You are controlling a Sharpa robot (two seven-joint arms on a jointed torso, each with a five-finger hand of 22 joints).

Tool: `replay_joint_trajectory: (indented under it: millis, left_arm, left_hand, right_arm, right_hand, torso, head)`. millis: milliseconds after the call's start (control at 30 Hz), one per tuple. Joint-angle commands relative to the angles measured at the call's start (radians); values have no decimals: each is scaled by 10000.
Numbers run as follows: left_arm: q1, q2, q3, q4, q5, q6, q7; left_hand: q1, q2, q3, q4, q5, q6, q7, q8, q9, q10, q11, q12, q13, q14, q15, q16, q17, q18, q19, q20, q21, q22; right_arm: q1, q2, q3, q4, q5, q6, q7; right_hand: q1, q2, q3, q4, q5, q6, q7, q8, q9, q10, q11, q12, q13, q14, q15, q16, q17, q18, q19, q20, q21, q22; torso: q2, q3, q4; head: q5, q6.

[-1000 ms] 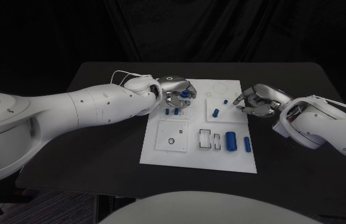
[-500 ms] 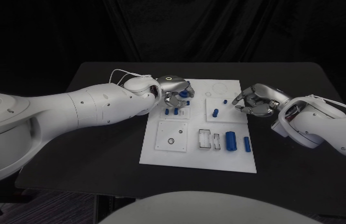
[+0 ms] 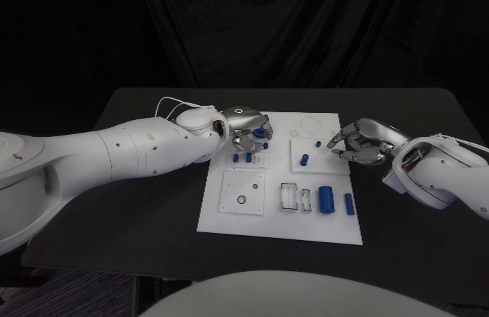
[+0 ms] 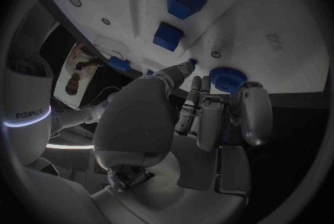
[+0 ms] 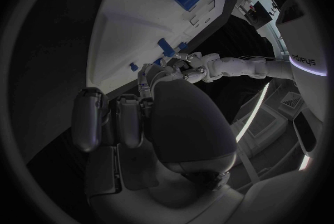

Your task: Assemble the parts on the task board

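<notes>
At the far left of the task board [image 3: 280, 222], the left hand [image 3: 248, 132] stays part open beside a round blue part [image 3: 261, 132], barely shifted, suggesting a grasp is about to happen; the right hand [image 3: 359, 145] hovers clenched, empty.

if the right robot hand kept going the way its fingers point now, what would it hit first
Probably the small blue part standing on the task board; the right robot hand faces it across the board's edge. Depth is unclear, so it might pass above it.
</notes>
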State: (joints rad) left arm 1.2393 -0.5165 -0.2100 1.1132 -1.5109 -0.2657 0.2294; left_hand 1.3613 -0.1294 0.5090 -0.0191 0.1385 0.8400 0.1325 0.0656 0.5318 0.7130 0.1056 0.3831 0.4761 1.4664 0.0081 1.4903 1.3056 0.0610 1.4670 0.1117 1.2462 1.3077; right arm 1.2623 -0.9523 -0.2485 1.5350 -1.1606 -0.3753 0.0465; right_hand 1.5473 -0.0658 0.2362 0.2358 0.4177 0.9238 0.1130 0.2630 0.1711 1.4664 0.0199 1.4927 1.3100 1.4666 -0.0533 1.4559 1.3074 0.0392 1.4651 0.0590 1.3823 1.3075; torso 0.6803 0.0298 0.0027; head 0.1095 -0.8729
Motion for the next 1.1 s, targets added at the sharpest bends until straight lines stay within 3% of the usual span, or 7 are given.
replay_joint_trajectory:
  millis: [33, 733, 1100]
  left_arm:
    - [-31, 38, -5, -9, -76, 369, -85]
    - [-94, 180, -5, -116, -76, 704, -55]
    - [-138, 173, -5, -126, -76, 160, 319]
  left_hand:
    - [8, 88, -60, 13, -44, 68, -3, -6, -39, 97, -19, -72, -33, 278, -95, -42, -11, 175, 79, -89, -55, 1351]
    - [118, 263, -94, 12, -61, 343, -27, 29, -387, 809, -127, 13, -240, 266, -158, -60, -19, 215, 22, -156, -301, 1255]
    - [387, 715, -107, -35, 80, 1186, -178, 230, -460, 1737, -392, 184, -361, 297, -379, -48, 58, 201, 68, -344, -263, 1276]
  right_arm:
    - [-24, 5, 6, -9, 10, 67, -186]
    - [-24, 14, 6, -11, 10, 26, -168]
    - [-24, 14, 6, -12, 10, 21, -172]
  right_hand:
    - [-48, 42, 53, -36, 63, -25, -4, -42, -14, 109, 68, -68, 1130, 612, 87, -45, 432, 124, 139, 45, -74, 1802]
    - [-48, 42, 53, -36, 64, -25, -5, -42, -14, 109, 68, -68, 1129, 612, 87, -46, 432, 124, 138, 45, -75, 1802]
    - [-44, 31, 61, -58, 72, -19, -8, -38, -16, 106, 64, -72, 1123, 608, 83, -57, 412, 130, 131, 43, -96, 1794]
  torso:
    - [5, 3, -2]
    - [6, -5, 8]
    - [4, -5, 9]
  head:
    - [-2, 3]
    - [-38, 3]
    - [-49, 3]
